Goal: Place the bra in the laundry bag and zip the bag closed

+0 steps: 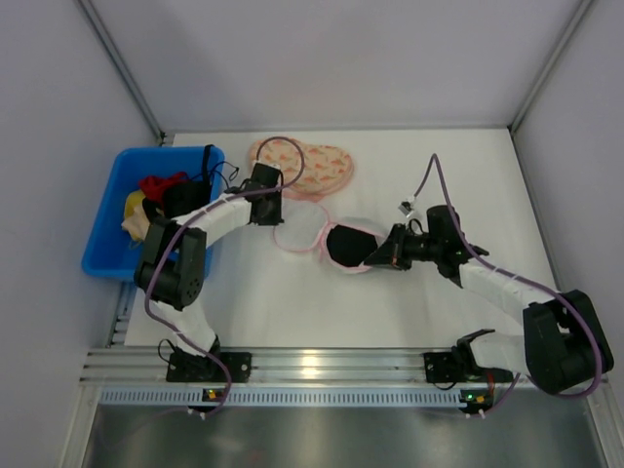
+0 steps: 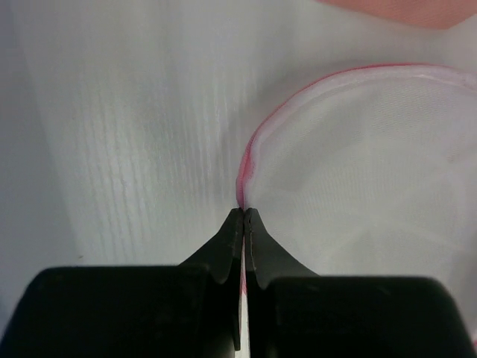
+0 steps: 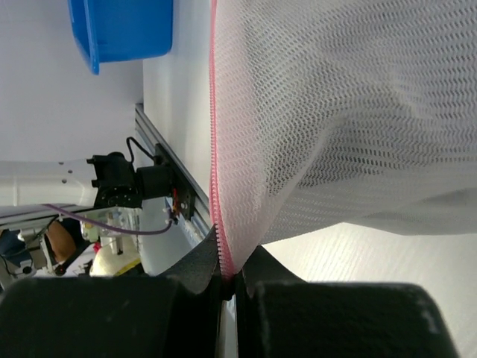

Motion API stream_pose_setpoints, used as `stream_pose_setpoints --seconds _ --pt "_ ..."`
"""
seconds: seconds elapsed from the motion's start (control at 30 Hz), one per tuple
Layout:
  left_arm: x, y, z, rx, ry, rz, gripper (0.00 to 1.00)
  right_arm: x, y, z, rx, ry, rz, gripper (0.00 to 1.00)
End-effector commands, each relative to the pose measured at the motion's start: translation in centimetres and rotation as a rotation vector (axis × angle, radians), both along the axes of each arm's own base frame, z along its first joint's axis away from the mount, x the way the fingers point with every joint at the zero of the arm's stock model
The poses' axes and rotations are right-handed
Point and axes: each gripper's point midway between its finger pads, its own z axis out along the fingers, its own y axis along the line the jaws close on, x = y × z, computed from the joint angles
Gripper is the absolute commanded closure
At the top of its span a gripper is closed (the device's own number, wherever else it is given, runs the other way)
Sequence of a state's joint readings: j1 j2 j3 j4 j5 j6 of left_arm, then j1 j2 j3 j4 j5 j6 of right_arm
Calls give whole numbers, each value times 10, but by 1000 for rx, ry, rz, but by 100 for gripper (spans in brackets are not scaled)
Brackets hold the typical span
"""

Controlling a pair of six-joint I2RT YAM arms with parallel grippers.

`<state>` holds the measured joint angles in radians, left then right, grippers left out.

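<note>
White mesh of the laundry bag [image 1: 300, 226] lies open mid-surface [image 1: 429, 322], the black bra [image 1: 346, 244] inside its half toward 3 o'clock. The left hand [image 1: 276, 220] meets the bag's rim at 10 o'clock, the right hand [image 1: 374, 255] at 4 o'clock. A blue bin [image 1: 102, 244] sits at 9 o'clock.

From the left wrist, the left hand [image 2: 244, 218] is pressed together on the pink zip rim [image 2: 253, 149].

From the right wrist, the right hand [image 3: 229, 272] pinches that rim too, with mesh rising above.

Looking down from above and behind over the white bench [image 1: 390, 302]; peering forward from each wrist, very close, onto the pink-rimmed white mesh pouch [image 2: 358, 171], also showing overhead.
</note>
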<state>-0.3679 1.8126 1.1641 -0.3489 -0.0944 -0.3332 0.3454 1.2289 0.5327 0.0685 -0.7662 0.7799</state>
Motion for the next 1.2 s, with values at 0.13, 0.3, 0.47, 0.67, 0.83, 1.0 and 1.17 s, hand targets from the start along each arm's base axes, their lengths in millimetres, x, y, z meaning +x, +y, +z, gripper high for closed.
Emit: stream_pose_setpoints --seconds 0.13,0.3,0.47,0.67,0.83,1.0,1.17 --pt "17 -4 168 109 -449 -130 100 11 -1 36 -21 -182 55 100" --pt "-11 -28 235 263 -635 -293 100 12 -2 44 -19 -213 55 100" --pt "-43 -53 272 335 -750 -429 100 13 -1 48 -8 -223 48 100" --pt "-68 -75 259 429 -768 -594 100 18 5 49 27 -221 50 77" --pt "-67 -94 266 511 -860 -648 100 9 1 55 16 -216 116 52" --pt "-51 -106 283 697 -986 -736 100 -6 -26 57 50 -116 178 48" --pt "-56 -148 282 798 -1059 -863 100 27 -79 68 34 -164 -8 39"
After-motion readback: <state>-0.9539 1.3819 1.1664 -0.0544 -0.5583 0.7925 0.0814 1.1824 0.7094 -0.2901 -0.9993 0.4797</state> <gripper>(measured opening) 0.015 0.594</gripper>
